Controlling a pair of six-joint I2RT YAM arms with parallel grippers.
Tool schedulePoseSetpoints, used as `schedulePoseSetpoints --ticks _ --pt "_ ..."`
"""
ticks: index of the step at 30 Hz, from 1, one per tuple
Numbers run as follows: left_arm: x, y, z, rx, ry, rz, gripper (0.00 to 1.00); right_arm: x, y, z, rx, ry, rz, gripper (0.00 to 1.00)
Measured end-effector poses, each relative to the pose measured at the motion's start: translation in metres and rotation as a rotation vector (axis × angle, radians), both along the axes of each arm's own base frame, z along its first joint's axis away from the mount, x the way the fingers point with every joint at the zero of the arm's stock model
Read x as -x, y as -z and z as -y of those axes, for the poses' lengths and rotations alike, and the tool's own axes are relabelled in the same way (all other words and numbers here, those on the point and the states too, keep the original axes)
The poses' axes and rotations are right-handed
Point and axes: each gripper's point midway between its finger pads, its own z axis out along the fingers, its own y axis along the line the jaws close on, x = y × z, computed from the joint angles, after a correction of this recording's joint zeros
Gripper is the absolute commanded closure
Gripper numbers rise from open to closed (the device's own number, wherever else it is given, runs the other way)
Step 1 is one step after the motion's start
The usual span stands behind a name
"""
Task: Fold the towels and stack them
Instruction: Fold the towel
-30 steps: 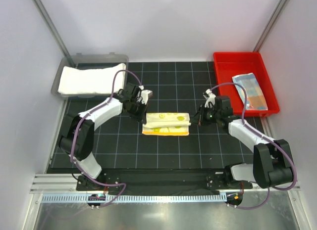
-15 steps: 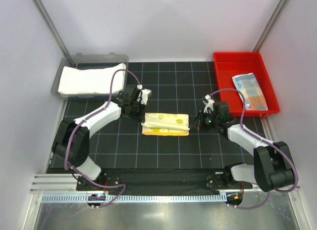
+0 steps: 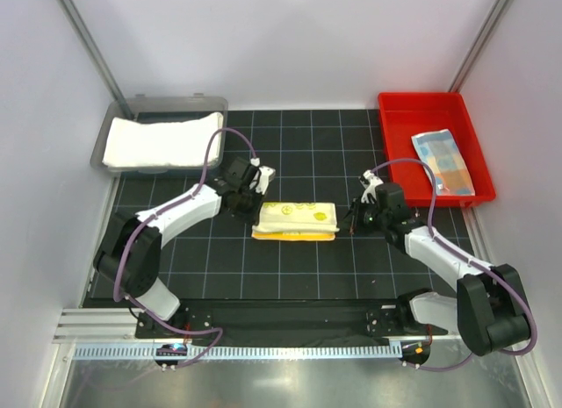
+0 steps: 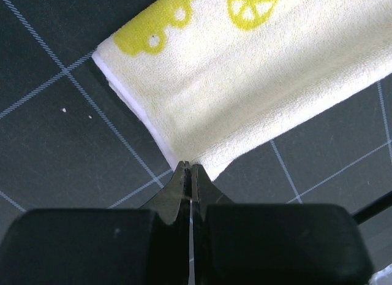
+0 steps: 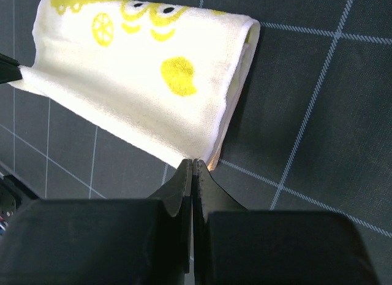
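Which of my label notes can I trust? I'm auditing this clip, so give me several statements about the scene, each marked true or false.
1. The yellow towel lies folded on the black mat between the two arms. True.
2. The white towel sits in the red bin. False: it lies in the grey tray; the red bin holds the light-blue towel.
3. The left gripper and the right gripper each pinch a corner of the yellow towel. True.
4. The yellow towel is stacked on the white towel. False: they lie apart.
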Motion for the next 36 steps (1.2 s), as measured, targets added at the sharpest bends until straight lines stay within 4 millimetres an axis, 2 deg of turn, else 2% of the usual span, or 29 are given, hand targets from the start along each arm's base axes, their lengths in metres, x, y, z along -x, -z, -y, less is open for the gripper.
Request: schedulePoseSetpoints --ticks 4,5,6,7,9,10,12,14,16,18,21,25,29,32,36 --pt "0.001 0.002 0.0 -0.006 -0.002 -0.004 1.0 0.0 0.003 0.001 0.01 0.004 -0.008 0.98" --pt "0.002 0.003 0.0 -0.008 -0.003 -0.006 0.96 0.001 0.004 0.002 0.012 0.004 -0.015 0.95" --pt "0.002 0.004 0.001 -0.01 -0.004 -0.008 0.78 0.001 0.006 0.002 0.013 0.004 -0.02 0.92" --pt "0.003 0.004 0.001 -0.012 -0.006 -0.01 0.77 0.002 0.007 0.002 0.014 0.004 -0.026 0.85" --pt "0.004 0.005 -0.001 -0.024 -0.016 -0.017 0.76 0.003 0.008 0.003 0.018 0.008 -0.035 0.78" --pt "0.005 0.006 -0.003 -0.03 -0.02 -0.021 0.75 0.004 0.009 0.003 0.022 0.008 -0.04 0.7" --pt "0.007 0.007 -0.006 -0.044 -0.025 -0.027 0.6 0.009 0.01 0.006 0.031 0.015 -0.065 0.62" --pt "0.009 0.004 -0.008 -0.044 -0.041 -0.033 0.6 0.012 0.005 0.007 0.041 0.018 -0.083 0.62" --pt "0.011 -0.004 -0.004 -0.012 -0.05 -0.033 0.6 0.009 -0.008 0.005 0.029 0.02 -0.077 0.66" --pt "0.011 -0.014 0.004 0.046 -0.06 -0.025 0.59 0.002 -0.023 -0.001 -0.003 0.023 -0.058 0.69" --pt "0.008 -0.02 0.018 0.125 -0.078 -0.02 0.59 -0.001 -0.03 -0.016 -0.04 0.015 -0.058 0.71" --pt "0.016 0.004 0.018 0.14 -0.124 -0.072 0.59 0.005 -0.011 -0.03 -0.06 0.014 -0.116 0.71" --pt "0.024 0.04 0.007 0.072 -0.19 -0.143 0.56 0.018 0.03 -0.022 -0.024 0.053 -0.205 0.71" --pt "0.019 0.039 0.005 0.065 -0.23 -0.122 0.54 0.026 0.045 -0.018 -0.002 0.063 -0.25 0.71" --pt "0.013 0.03 0.005 0.065 -0.254 -0.109 0.46 0.022 0.04 -0.021 -0.011 0.055 -0.235 0.69"
